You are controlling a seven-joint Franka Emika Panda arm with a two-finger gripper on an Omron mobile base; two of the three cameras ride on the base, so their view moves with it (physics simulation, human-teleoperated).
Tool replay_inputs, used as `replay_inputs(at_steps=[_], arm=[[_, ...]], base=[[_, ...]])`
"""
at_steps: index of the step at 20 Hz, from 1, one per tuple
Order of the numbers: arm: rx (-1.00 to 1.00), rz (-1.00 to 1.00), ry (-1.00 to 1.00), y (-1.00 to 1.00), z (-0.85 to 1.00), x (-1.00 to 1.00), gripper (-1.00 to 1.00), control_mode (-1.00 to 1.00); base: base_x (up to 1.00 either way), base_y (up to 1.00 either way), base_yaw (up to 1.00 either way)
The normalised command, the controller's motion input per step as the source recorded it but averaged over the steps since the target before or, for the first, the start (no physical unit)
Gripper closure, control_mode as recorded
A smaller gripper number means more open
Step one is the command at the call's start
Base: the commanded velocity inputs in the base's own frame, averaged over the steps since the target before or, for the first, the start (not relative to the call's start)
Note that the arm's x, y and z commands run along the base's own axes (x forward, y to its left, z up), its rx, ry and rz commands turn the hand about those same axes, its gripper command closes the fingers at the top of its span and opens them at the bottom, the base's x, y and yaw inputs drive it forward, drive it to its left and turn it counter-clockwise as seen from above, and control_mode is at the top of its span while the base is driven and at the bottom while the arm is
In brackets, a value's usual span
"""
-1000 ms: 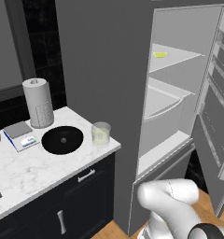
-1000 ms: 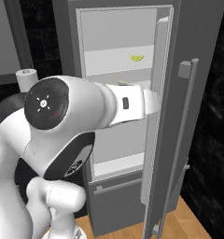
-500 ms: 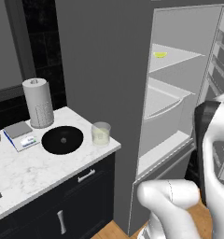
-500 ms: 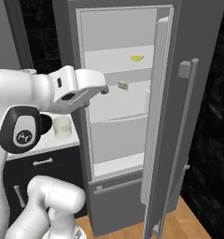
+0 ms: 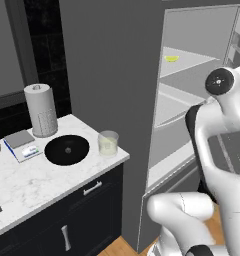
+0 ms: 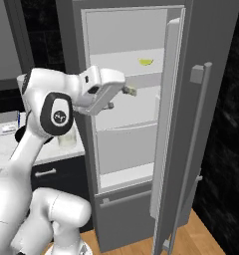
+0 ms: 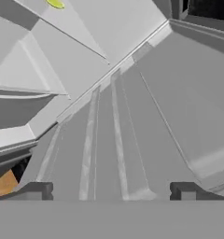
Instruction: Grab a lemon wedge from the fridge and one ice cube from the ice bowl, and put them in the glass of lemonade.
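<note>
The fridge [image 5: 117,75] stands open, its door [image 6: 179,124] swung out to the right. The lemon wedge [image 5: 172,58] [image 6: 146,62] lies small and yellow-green on an upper white shelf, and it also peeks in at the hand view's top left [image 7: 55,3]. My gripper [image 6: 127,91] [image 7: 111,191] hovers open and empty in front of the shelves, below and left of the wedge. The glass of lemonade [image 5: 108,143] stands near the counter's right corner, with the black ice bowl [image 5: 67,149] just left of it.
A white paper-towel roll [image 5: 41,110] stands at the back of the marble counter [image 5: 32,185], with a small scale [image 5: 22,145] beside the bowl. The door's long bar handle [image 6: 198,149] sticks out on the right. White shelves and a drawer [image 6: 124,149] fill the fridge below my hand.
My arm has moved in from by the fridge door toward the open fridge. Over the last half second the elbow rose and the hand edged closer to the shelves. The jaws stayed open.
</note>
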Motion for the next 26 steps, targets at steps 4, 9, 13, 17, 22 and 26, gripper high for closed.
replay_inputs(at_steps=[4, 9, 13, 17, 22, 26], arm=[[-0.03, -0.05, 0.35, -0.43, -0.18, 0.96, -1.00, -1.00], [0.00, -0.01, 0.20, -0.84, -0.40, 0.62, -1.00, -1.00], [0.00, -0.01, 0.04, -0.87, -0.49, 0.40, -1.00, -1.00], [0.00, -0.05, 0.00, -0.67, -0.38, 0.15, -1.00, -1.00], [-0.02, -0.07, 0.00, -0.71, -0.24, 0.06, -1.00, -1.00], [-0.01, -0.08, 0.00, -0.87, -0.11, 0.10, -1.00, -1.00]], base=[[0.00, 0.00, 0.00], [0.00, 0.00, 0.00], [0.00, 0.00, 0.00], [0.00, 0.00, 0.00], [0.00, 0.00, 0.00], [0.00, 0.00, 0.00]])
